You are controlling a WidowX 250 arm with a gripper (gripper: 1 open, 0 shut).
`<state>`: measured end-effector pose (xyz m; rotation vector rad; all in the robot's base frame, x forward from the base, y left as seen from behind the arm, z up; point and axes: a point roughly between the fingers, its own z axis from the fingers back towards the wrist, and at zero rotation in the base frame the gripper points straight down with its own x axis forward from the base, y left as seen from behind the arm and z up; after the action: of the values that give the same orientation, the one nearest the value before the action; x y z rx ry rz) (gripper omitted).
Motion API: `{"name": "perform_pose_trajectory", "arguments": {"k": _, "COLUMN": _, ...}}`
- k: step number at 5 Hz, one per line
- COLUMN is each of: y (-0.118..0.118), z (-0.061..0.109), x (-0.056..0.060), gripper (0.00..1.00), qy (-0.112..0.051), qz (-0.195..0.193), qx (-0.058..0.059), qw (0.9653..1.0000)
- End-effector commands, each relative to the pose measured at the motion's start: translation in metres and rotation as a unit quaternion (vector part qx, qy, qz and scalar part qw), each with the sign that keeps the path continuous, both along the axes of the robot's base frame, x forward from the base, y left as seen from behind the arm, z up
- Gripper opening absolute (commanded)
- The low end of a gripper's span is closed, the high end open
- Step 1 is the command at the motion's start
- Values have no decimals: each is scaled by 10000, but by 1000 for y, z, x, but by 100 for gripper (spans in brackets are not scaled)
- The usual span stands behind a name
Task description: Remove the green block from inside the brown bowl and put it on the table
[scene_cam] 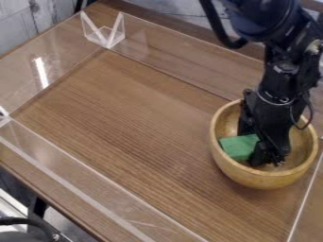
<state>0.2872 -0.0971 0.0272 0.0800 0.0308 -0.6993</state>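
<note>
Green is the colour you should look for first: the green block (240, 145) lies inside the brown bowl (263, 173), on the left part of its hollow, and it has not left the bowl. You can see only a part of the block, because the black pincer (267, 151) stands in front of its right end. The pincer points straight down into the bowl, and its jaws are closed but not all the way. They seem to be closed on the right end of the block, but the dark fingers hide the exact place of contact, so you cannot be fully sure of it from this view.

The bowl is round, of light wood, and it sits on the worktop (139, 123) near the right edge, just beside the low clear wall (303, 203) on that side. The black arm (271, 43) comes down to it from the upper right corner. The dark wood-grain worktop is bordered by the same clear walls on the near side (76, 194), and a small clear stand (104, 30) is at the far left.
</note>
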Motion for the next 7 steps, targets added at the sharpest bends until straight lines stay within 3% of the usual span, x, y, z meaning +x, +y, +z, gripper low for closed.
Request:
{"name": "perform_pose_trajectory", "arguments": {"k": 1, "y": -17, "z": 16, "x": 7, "gripper": 0, "qy": -200, "qz": 289, "qx": -61, "qw": 9994}}
{"name": "perform_pose_trajectory", "arguments": {"k": 3, "y": -20, "z": 28, "x": 11, "gripper": 0, "qy": -204, "qz": 353, "qx": -58, "qw": 9992}}
{"name": "perform_pose_trajectory", "arguments": {"k": 5, "y": -43, "z": 13, "x": 24, "gripper": 0, "qy": -209, "qz": -216, "qx": -73, "qw": 9995}}
{"name": "perform_pose_trajectory", "arguments": {"k": 7, "y": -40, "z": 20, "x": 21, "gripper": 0, "qy": -203, "qz": -619, "qx": -96, "qw": 9978}}
